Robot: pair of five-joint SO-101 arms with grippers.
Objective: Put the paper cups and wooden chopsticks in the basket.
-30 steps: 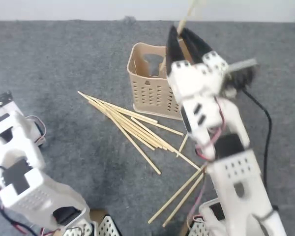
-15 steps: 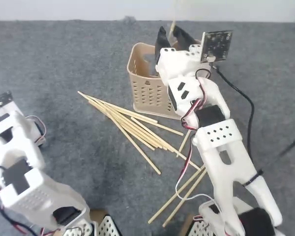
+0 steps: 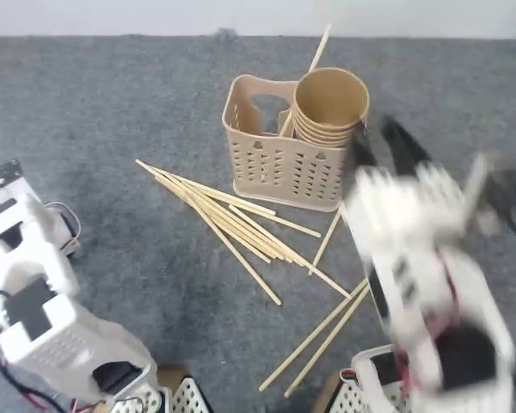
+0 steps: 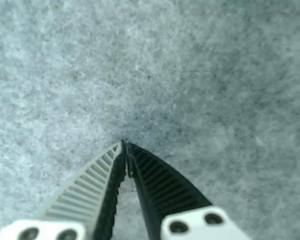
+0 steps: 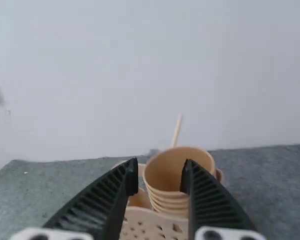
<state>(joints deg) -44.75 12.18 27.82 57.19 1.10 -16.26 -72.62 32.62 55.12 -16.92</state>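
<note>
One stack of paper cups sits inside the tan basket in the high view, at the end nearest the right arm. A single wooden chopstick stands in the basket just beside the cups and leans up over the far rim. The basket stands upright on the grey surface. Many loose chopsticks lie in a messy fan on the surface in front of the basket, and the nearest ones almost touch its front wall. A pair of chopsticks lies apart from the fan, near the foot of the right arm. The right arm's jaws are black, spread apart and hold nothing; they are just beside the basket, on the cup side. The left arm is folded low in the near corner, well apart from the basket. In the left wrist view, the left arm's jaws are pressed together at the tips, with nothing held, close above bare grey surface. In the right wrist view, the right arm's jaws stand apart and hold nothing. Farther off, seen between them, is the stack of cups in the basket, with the standing chopstick poking up behind the cups against a white wall.
</note>
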